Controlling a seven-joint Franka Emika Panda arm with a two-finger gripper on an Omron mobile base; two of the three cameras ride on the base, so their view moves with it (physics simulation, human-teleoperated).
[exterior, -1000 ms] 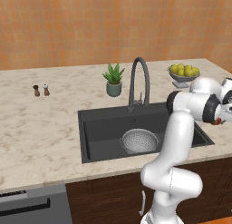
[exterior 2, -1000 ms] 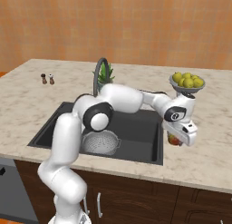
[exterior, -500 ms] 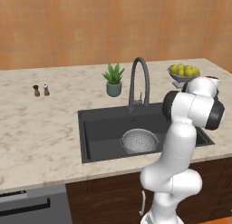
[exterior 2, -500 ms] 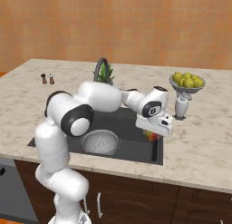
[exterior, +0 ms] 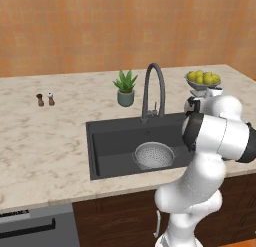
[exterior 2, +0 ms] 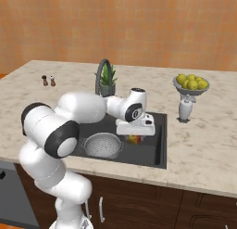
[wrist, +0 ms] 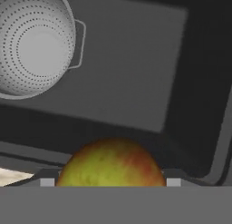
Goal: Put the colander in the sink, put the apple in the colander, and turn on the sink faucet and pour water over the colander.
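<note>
My gripper (exterior 2: 134,139) grips the apple (wrist: 111,163) over the sink (exterior 2: 155,151); the colander (exterior 2: 102,145) lies beside it, toward the counter's pepper-shaker end.

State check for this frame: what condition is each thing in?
colander: upright in the sink, nothing inside
sink: dry, no water seen
apple: held in the tool, above the sink, beside the colander
sink faucet: off, no water running
tool: shut on the apple
</note>
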